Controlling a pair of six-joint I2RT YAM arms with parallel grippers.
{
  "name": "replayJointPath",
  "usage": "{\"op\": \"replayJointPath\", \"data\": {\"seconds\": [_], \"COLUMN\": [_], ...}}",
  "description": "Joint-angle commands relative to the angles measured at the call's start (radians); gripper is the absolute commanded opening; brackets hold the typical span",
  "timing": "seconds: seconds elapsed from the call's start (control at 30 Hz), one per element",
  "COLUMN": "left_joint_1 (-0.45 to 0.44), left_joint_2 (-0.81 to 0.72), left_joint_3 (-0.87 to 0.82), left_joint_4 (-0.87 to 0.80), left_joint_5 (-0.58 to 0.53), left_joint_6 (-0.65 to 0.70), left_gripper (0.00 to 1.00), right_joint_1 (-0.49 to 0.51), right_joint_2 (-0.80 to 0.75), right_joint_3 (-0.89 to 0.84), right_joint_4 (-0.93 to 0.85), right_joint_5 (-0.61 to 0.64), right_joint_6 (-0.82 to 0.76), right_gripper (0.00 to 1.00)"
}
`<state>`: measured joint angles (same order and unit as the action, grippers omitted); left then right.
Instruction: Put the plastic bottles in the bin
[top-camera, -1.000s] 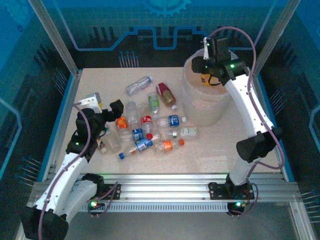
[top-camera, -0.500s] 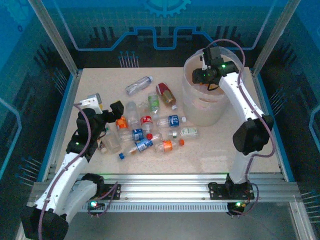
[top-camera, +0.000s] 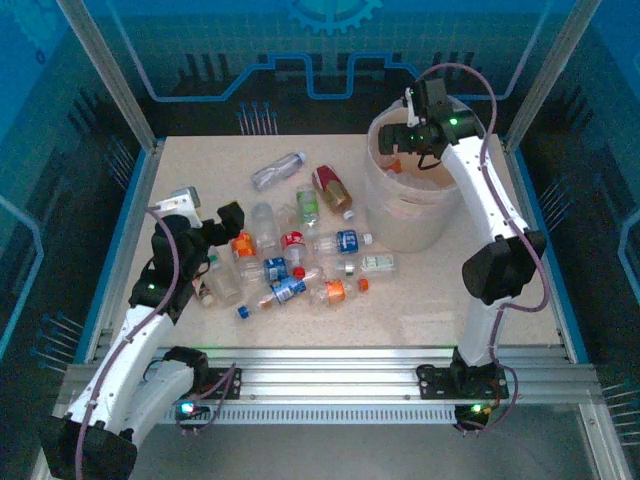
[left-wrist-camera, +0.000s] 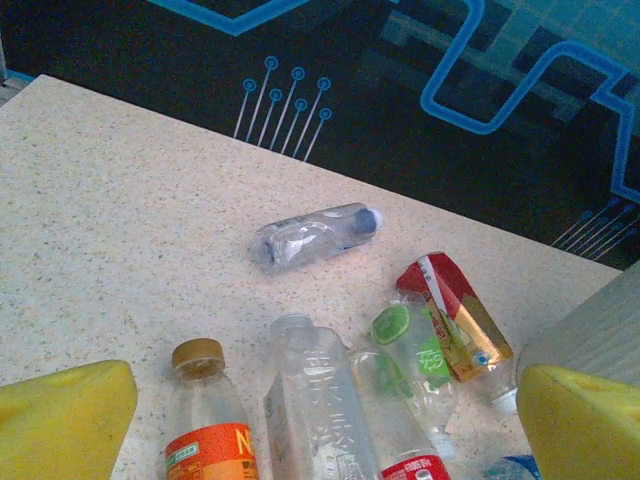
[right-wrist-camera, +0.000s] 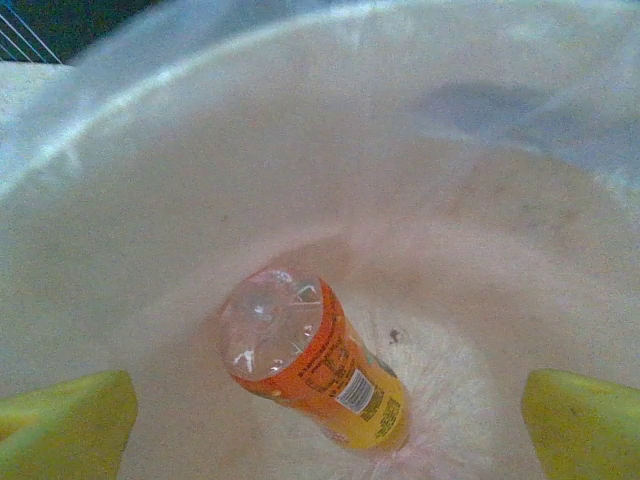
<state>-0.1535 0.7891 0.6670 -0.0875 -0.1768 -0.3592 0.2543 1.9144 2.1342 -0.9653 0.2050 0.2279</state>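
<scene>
right end effector is open and empty at the mouth of the bin, upper right of the top view. One orange bottle lies on the bin floor below it. Risk: if it lifts out off-centre, a finger snags the thin liner or clips the wall, and the bin gets dragged or tipped. left end effector is open too, nothing in it, hovering over the left side of the bottle pile mid-counter. The pile is tight: closing there likely shoves neighbours, round ones roll off, and crushed clear ones slip or get pinched two at a time.
</scene>
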Motion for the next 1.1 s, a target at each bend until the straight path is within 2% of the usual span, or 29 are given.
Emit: {"op": "replayJointPath", "data": {"seconds": [0.0,0.33,0.47,0.63,0.8,1.07], "left_joint_1": [-0.006,-0.002,0.051,0.182,0.289,0.378], "left_joint_2": [-0.013,-0.001,0.027,0.088,0.169,0.34], "left_joint_3": [0.034,0.07,0.089,0.081,0.053,0.031], "left_joint_4": [-0.04,-0.199,-0.313,-0.387,-0.384,-0.348], "left_joint_5": [-0.049,-0.168,-0.209,-0.169,-0.108,-0.026], "left_joint_6": [0.0,-0.036,-0.084,-0.146,-0.16,-0.167], "left_gripper": [0.99,0.99,0.99,0.99,0.99,0.99], "right_joint_1": [0.001,0.085,0.123,0.172,0.195,0.197], "right_joint_2": [-0.072,-0.277,-0.36,-0.484,-0.572,-0.603], "right_joint_3": [0.051,-0.024,-0.101,-0.256,-0.384,-0.461], "right_joint_4": [-0.058,-0.042,-0.029,0.015,0.054,0.064], "right_joint_5": [0.018,0.032,0.052,0.091,0.114,0.123], "right_joint_6": [-0.024,-0.035,-0.022,0.019,0.059,0.082], "right_gripper": [1.0,1.0,1.0,1.0,1.0,1.0]}}
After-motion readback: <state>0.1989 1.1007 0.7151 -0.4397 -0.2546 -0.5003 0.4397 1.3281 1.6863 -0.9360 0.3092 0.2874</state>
